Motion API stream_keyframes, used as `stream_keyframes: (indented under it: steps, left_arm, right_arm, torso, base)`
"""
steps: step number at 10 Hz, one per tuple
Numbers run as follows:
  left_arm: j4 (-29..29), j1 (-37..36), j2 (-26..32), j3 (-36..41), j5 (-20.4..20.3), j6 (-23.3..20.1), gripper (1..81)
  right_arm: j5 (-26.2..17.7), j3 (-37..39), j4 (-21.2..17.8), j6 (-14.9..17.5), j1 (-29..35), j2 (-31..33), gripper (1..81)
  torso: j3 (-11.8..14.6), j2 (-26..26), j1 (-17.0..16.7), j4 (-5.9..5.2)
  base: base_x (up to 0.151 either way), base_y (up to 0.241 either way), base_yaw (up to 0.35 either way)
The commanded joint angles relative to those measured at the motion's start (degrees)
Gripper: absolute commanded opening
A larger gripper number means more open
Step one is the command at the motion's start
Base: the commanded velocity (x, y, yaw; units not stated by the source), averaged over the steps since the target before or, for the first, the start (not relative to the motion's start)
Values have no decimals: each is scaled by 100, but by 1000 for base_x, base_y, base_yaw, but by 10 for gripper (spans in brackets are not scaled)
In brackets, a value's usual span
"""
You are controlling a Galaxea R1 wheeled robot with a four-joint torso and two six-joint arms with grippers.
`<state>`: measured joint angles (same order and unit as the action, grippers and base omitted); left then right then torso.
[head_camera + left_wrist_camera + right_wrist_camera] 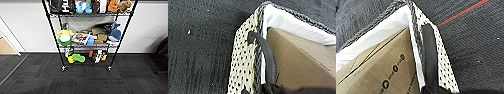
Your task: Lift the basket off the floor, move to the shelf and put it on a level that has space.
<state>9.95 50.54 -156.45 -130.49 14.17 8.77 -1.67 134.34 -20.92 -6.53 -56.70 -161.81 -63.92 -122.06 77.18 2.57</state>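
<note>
Two wrist cams, and both are parked right up against the basket [243, 67], one at each end. At the frame edge in our left wrist view there's a dark bit of the left tool [273, 88] sitting at the base of the basket's dark handle [266, 55], but honestly we can't tell whether the fingers are apart or pressed together on it. Same deal on the other side: the right tool [432, 90] shows as a dark shape at the end of the other handle [429, 50], and its grip state is anyone's guess.

Working outward from there, the handle on each end lies against the cream dotted weave, just below the dark rim. Inside the basket there's a white lining [386, 30] and a brown cardboard box [298, 65] snug against the end wall; the right wrist view shows round black printed symbols on the box. Dark carpet floor [198, 50] is visible beyond the basket on both sides, and a thin red line [461, 14] runs across the carpet near the basket's corner in the right wrist view.

Up in the head view we're facing the shelf [51, 27], a black wire rack on small wheels standing on the dark carpet against a white wall [22, 25]. The tiers we can see are crammed with colourful stuff, plus green and yellow items [78, 58] down on the lowest tier.
</note>
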Motion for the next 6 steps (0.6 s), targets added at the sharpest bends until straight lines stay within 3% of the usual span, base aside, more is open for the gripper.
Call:
stream_keyframes:
  steps: [1, 6]
  left_arm:
    - [219, -480, 52, 181, 368, -6, 10]
    - [227, -619, -44, 173, 245, 29, 10]
  right_arm:
    - [-281, -111, -220, -129, 558, -12, 10]
    - [-290, 65, -237, -129, 874, -135, 10]
  torso:
    - [0, 560, -362, 0]
    - [-2, 1546, -983, 0]
  base:
    - [0, 0, 0]
    - [0, 0, 0]
